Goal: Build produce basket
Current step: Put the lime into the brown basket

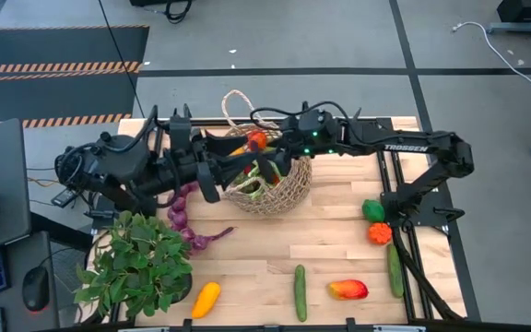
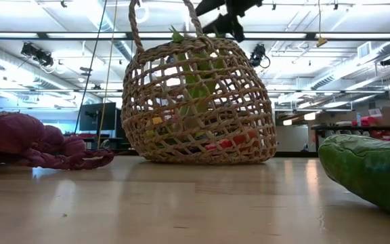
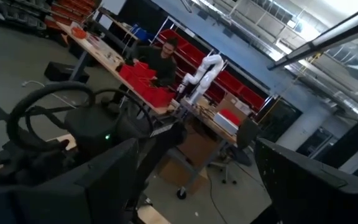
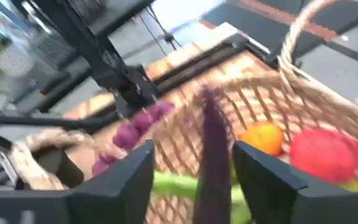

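The basket (image 1: 267, 189) stands at the table's far centre, holding green leaves, an orange (image 4: 263, 138) and a red fruit (image 4: 324, 154). Over it, the right gripper (image 4: 194, 163) hangs narrowly parted around a purple piece (image 4: 213, 155). The left gripper (image 3: 197, 180), just left, gapes wide and empty.

Right below my right end effector (image 1: 264, 159) the tan open-weave basket (image 1: 279, 189) stands upright, holding red, orange and green produce. Well off from it, cucumbers (image 1: 300, 292), peppers (image 1: 373, 210) and yellow squash (image 1: 206, 298) lie loose on the table.
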